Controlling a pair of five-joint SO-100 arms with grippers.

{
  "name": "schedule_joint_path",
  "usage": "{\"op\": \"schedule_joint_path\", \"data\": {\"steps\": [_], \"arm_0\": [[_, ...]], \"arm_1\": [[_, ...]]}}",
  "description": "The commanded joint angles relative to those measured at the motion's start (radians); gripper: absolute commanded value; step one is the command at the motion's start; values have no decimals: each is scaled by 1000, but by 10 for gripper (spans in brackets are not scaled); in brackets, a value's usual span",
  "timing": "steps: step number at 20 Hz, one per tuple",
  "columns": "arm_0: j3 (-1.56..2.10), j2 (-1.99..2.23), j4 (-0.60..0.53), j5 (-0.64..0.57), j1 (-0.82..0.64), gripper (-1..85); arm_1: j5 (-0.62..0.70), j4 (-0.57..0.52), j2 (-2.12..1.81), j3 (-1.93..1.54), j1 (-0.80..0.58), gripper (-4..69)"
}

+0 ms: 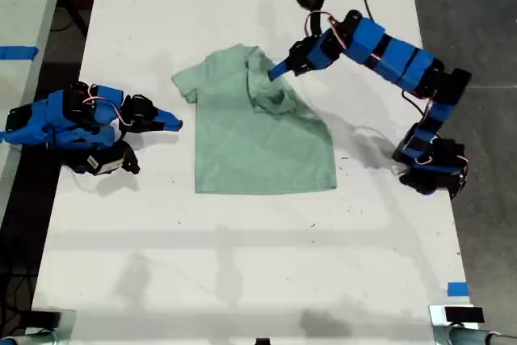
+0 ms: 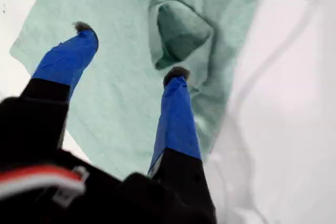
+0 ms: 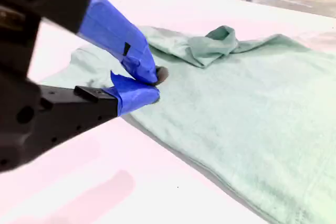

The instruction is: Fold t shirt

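The t shirt [image 1: 258, 139] lies on the white table [image 1: 242, 264], about in the middle of it in the exterior view, with its neck end toward the far side. Most of the cloth is flat, but the sleeve side at the exterior view's right is folded over onto the body, and it makes a crumpled ridge with a small hollow pocket in it. My first gripper [image 1: 279, 69] hangs over this folded part; its arm reaches in from the exterior view's right, where its base stands on the table. In the first wrist view my first gripper [image 2: 128, 51] has its two blue fingers [image 2: 176, 119] spread apart, and nothing is between them; the dark tip of one finger is just beside the hollow pocket, but I cannot tell if it touches the cloth. My second gripper [image 1: 171, 123] is at the exterior view's left, low over the table, and it points toward the t shirt near the sleeve of that side. In the second wrist view my second gripper [image 3: 153, 83] has its tips pressed nearly together, with no cloth between them. It is near the edge of the shirt, and I cannot tell if it touches it. A piece of blue tape [image 1: 457, 288] sticks on the table at the exterior view's lower right.
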State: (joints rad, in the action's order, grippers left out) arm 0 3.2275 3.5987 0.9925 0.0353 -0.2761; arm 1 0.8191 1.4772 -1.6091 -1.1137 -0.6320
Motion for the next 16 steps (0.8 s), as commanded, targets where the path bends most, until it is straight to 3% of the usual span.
{"op": "schedule_joint_path", "data": {"steps": [1, 2, 3, 4, 7, 10, 13, 16], "arm_0": [[14, 8, -18, 17, -5, 0], [14, 8, -18, 17, -3, 0], [14, 8, -18, 17, -3, 0], [14, 8, -18, 17, -3, 0], [14, 8, -20, 14, -6, 0], [14, 8, -20, 15, -6, 0], [14, 8, -18, 17, -8, 0], [14, 8, -17, 17, -5, 0]], "arm_1": [[-31, 100, -368, -64, -67, 277], [-61, 135, -499, -130, -77, 199], [-110, 140, -661, -241, -69, 29], [-155, 118, -827, -382, -38, 1], [-291, -38, -1365, -965, 146, 1], [-345, -201, -1782, -1546, 333, 2], [-367, -229, -1890, -1789, 414, 2], [-370, -218, -1891, -1916, 380, 2]]}}
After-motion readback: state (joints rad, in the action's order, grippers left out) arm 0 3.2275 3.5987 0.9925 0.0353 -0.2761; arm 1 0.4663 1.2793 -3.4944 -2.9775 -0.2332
